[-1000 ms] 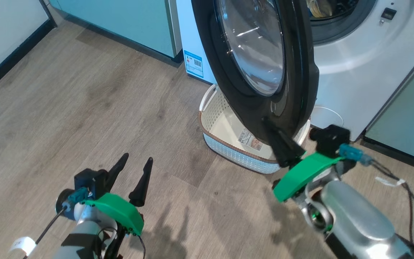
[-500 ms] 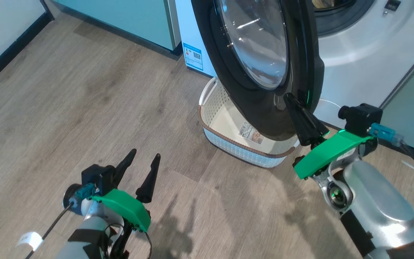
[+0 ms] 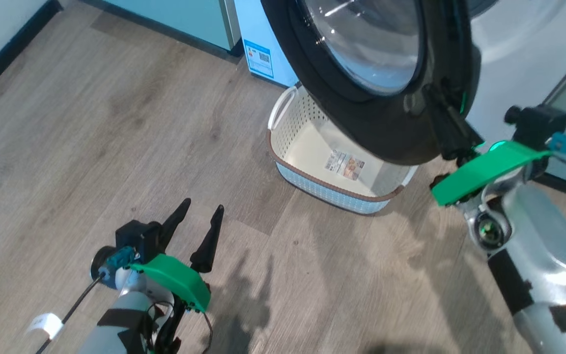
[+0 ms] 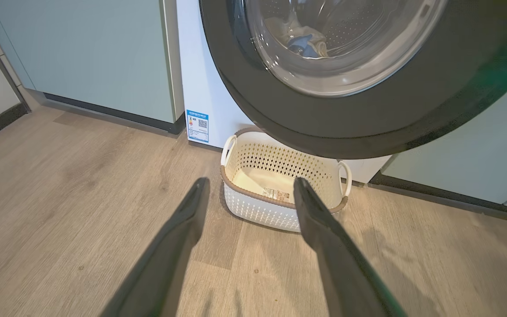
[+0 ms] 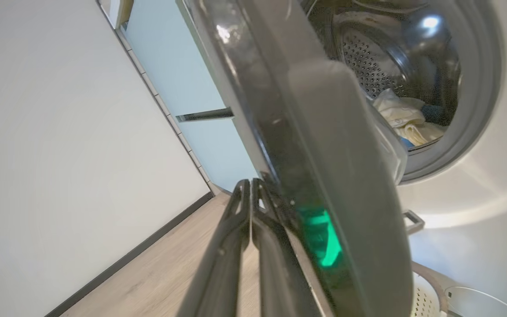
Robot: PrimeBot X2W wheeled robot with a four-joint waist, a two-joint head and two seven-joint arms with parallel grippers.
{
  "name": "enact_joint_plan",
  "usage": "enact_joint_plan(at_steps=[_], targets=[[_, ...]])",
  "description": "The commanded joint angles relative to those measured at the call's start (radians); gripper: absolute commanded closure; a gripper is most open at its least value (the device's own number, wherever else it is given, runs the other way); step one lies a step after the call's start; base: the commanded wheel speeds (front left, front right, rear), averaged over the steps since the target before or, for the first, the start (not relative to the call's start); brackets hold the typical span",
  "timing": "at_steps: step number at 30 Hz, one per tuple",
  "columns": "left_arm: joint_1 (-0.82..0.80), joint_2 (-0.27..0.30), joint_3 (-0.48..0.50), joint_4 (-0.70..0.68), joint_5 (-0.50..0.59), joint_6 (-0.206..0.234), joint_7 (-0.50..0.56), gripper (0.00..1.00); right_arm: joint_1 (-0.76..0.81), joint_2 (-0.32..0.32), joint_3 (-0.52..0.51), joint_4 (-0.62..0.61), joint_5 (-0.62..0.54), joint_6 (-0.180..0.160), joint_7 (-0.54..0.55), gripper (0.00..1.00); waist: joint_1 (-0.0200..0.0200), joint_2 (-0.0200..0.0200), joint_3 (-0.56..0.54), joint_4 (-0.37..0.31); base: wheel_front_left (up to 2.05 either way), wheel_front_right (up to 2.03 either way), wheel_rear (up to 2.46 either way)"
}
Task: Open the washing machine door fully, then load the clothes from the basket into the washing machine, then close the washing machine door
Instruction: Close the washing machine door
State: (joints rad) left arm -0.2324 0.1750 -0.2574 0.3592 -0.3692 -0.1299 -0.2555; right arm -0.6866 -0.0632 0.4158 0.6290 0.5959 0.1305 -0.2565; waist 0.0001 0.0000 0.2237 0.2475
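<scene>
Against the washing machine door [image 3: 386,137], right end effector [image 3: 433,93], fingers [image 5: 231,251] together

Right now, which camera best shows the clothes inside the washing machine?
The right wrist view: the clothes lie in the drum, seen directly past the washing machine door. The left wrist view shows the clothes through the door glass. In the head view the door covers the drum.

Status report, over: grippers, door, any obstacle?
Left gripper open, above floor. Right gripper shut, against outer face of door. Door partly open, clothes in drum. Basket empty beneath door.
</scene>
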Motion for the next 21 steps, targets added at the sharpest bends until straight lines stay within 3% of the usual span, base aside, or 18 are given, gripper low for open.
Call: enact_joint_plan(at_steps=[1,12,21], targets=[[-0.052,0.014,0.037,-0.032,0.009,-0.001,-0.006,0.00,-0.042,0.013,-0.004,-0.015,0.006,0.000,-0.005,1.00,-0.0001,0.0000,0.009,-0.004,0.00,0.00,0.00],[-0.087,0.005,0.042,-0.043,0.022,-0.001,-0.006,0.00,-0.180,0.013,-0.108,0.083,-0.015,0.000,-0.005,1.00,-0.0001,0.0000,0.087,-0.026,0.00,0.00,0.00],[-0.133,-0.007,0.031,-0.044,0.024,-0.001,-0.006,0.00,-0.328,0.013,-0.133,0.202,-0.050,0.000,-0.005,1.00,-0.0001,0.0000,0.148,-0.026,0.00,0.00,0.00]])
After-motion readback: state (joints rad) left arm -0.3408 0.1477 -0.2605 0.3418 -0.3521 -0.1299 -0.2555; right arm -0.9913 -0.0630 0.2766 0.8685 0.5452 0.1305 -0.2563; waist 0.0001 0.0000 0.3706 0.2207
